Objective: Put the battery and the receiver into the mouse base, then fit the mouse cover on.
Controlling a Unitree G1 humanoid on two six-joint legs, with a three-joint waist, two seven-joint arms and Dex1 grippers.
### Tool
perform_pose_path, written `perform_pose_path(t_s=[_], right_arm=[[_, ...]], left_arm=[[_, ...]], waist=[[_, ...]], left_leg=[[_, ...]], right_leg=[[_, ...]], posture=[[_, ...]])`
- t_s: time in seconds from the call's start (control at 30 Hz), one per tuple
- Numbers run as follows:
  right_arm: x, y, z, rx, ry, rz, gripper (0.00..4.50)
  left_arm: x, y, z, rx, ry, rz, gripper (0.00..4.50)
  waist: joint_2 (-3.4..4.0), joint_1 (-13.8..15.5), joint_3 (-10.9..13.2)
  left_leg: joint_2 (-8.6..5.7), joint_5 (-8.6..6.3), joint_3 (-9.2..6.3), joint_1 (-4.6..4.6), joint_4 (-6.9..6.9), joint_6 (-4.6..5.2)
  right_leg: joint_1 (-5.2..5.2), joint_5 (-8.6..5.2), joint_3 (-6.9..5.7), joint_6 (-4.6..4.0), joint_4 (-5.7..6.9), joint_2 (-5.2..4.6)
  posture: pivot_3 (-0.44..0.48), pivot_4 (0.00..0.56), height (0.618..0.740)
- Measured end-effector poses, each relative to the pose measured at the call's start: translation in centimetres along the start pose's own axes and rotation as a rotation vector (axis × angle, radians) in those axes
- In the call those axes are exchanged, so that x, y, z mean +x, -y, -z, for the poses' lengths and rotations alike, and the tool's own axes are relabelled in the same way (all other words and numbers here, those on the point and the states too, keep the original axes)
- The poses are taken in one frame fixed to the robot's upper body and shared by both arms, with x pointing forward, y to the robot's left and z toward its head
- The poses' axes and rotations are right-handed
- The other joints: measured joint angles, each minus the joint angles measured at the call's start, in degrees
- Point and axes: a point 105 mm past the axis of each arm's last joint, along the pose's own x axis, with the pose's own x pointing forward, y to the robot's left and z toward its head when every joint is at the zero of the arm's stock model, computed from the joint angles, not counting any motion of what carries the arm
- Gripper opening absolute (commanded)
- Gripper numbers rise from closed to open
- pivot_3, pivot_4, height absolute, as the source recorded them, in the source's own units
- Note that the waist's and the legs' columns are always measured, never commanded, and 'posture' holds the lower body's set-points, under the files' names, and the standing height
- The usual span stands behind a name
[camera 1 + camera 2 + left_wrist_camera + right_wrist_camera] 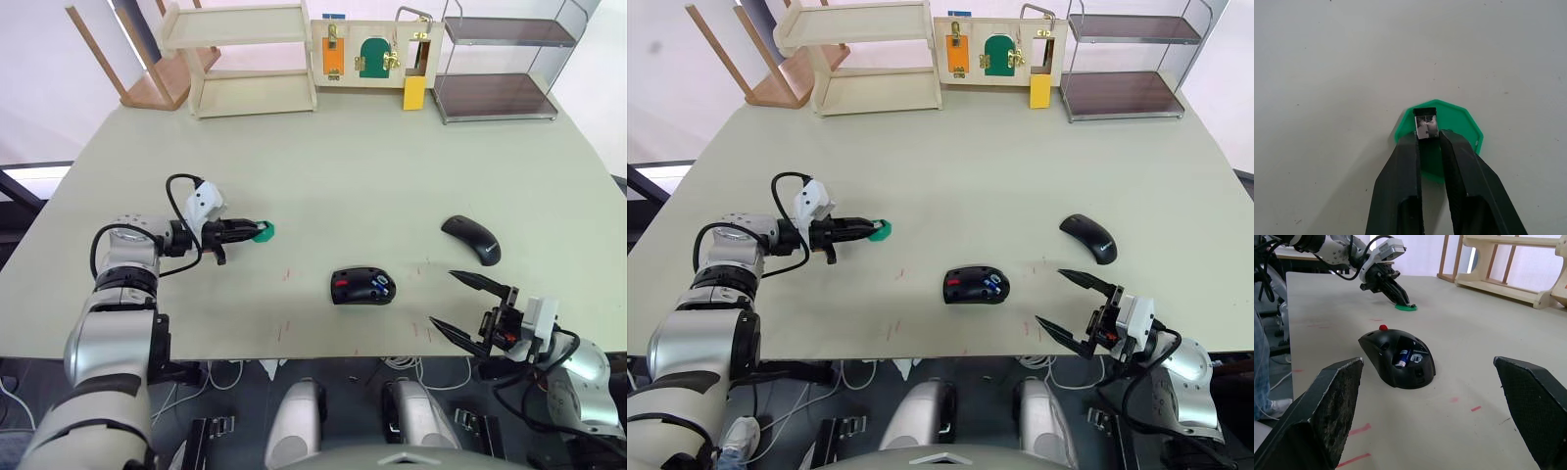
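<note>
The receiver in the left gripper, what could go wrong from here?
1. The left gripper pinches the receiver only by its end, above the green disc, so it might twist or slip in transit.
2. The mouse base lies loose on the table with the battery already inside; a hard push could shove it.

On the table (1019, 166), the mouse base (975, 286) lies near the front edge with the blue battery (995, 282) inside it. The mouse cover (1088, 237) rests apart to its right. The left end effector (865, 230) reaches over a green disc (882, 231). The right end effector (1073, 305) hovers spread wide at the front edge.
</note>
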Motion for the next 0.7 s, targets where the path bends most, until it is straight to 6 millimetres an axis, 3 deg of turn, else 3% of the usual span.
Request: perform_pose_path(t_s=[0.4, 0.7], right_arm=[[0.3, 0.5, -0.7, 0.005, 0.053, 0.011, 4.50], [0.6, 0.7, -1.0, 0.026, 0.080, -0.012, 4.50]], left_arm=[[-0.5, 0.2, -0.3, 0.010, 0.001, 0.041, 0.14], [-0.9, 0.9, -2.3, 0.092, 0.050, 0.123, 0.14]], waist=[[0.00, -0.01, 0.00], [0.00, -0.02, 0.00]], left_leg=[[0.00, 0.00, -0.01, -0.06, 0.00, 0.00], [0.00, 0.00, -0.02, -0.07, 0.03, 0.00]], right_leg=[[-0.02, 0.00, -0.01, 0.00, -0.03, 0.00], [-0.02, 0.00, -0.01, 0.00, -0.02, 0.00]], posture=[[0.000, 0.150, 0.740], [0.000, 0.150, 0.740]])
